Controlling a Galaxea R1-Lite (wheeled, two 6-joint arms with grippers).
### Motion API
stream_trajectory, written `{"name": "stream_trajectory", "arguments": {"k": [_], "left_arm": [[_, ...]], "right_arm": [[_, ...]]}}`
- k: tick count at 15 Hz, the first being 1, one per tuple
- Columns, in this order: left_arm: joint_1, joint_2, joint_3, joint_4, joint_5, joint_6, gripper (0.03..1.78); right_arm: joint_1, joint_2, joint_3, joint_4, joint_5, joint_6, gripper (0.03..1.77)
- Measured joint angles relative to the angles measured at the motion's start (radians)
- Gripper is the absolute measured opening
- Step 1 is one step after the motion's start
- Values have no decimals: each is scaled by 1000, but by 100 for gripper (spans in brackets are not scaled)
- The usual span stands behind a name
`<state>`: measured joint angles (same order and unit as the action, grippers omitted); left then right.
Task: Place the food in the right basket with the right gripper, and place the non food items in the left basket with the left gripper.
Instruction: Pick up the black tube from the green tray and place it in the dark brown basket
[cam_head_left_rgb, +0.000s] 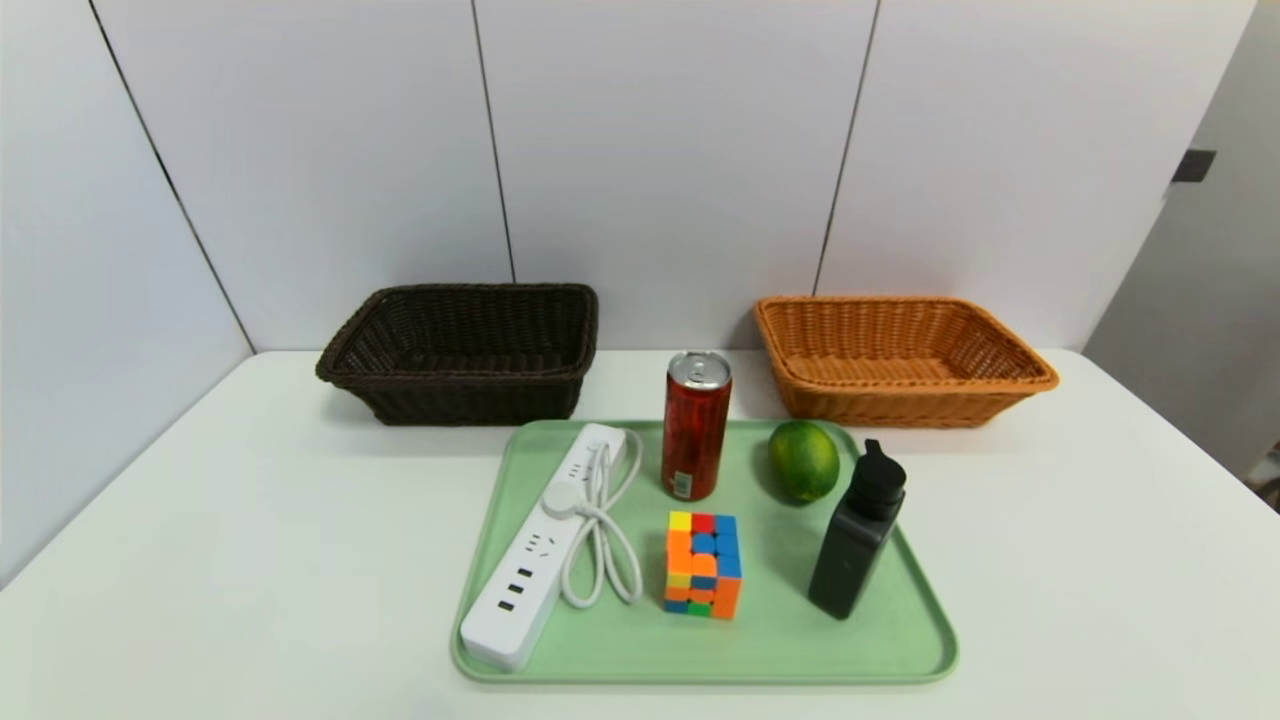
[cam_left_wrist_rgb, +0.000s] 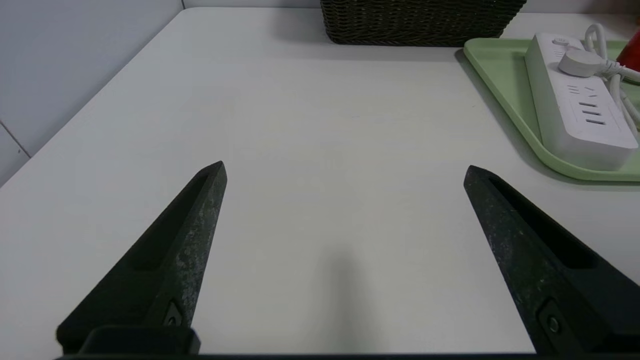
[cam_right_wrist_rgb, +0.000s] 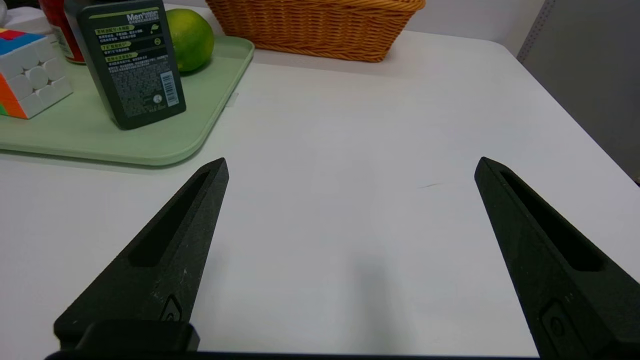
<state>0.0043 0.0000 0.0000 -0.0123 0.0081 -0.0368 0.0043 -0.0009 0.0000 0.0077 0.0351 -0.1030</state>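
Food on the green tray (cam_head_left_rgb: 905, 640) comes to two items: a red drink can (cam_head_left_rgb: 696, 425) standing upright at the tray's 12 o'clock edge, and a green lime (cam_head_left_rgb: 803, 460) at about 2 o'clock, near the can but apart from it. Non-food items share the same tray: a white power strip (cam_head_left_rgb: 545, 545) with its coiled cord lies along the 9 o'clock side, a colourful puzzle cube (cam_head_left_rgb: 703, 564) sits near the centre just toward 6 o'clock of the can, and a black bottle (cam_head_left_rgb: 856, 530) stands at 3 o'clock, close beside the lime.

Beyond the tray, on the white table (cam_head_left_rgb: 250, 520), the dark brown basket (cam_head_left_rgb: 465, 350) sits at 11 o'clock and the orange basket (cam_head_left_rgb: 900, 358) at 1 o'clock, both near the back wall and well apart from each other. Neither basket shows anything inside.

Neither arm appears in the head view. In the left wrist view the left gripper (cam_left_wrist_rgb: 345, 167) hangs over bare table with its two black fingers spread wide and nothing between them, the power strip and tray corner off to one side. In the right wrist view the right gripper (cam_right_wrist_rgb: 351, 162) is likewise spread wide and holding nothing, above bare table, with the bottle, lime and cube on the tray off to the side
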Motion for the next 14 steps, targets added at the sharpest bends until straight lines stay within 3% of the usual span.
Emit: {"name": "stream_trajectory", "arguments": {"k": [4,7,11,14], "left_arm": [[0,0,0,14,-8,34,169],[0,0,-35,85,-33,54,169],[0,64,-232,265,-133,48,169],[-2,246,-401,275,-167,38,169]], "right_arm": [[0,0,0,-3,6,-8,170],[0,3,-19,-3,17,-11,170],[2,142,-144,-2,57,18,170],[11,356,-316,0,121,86,170]]}}
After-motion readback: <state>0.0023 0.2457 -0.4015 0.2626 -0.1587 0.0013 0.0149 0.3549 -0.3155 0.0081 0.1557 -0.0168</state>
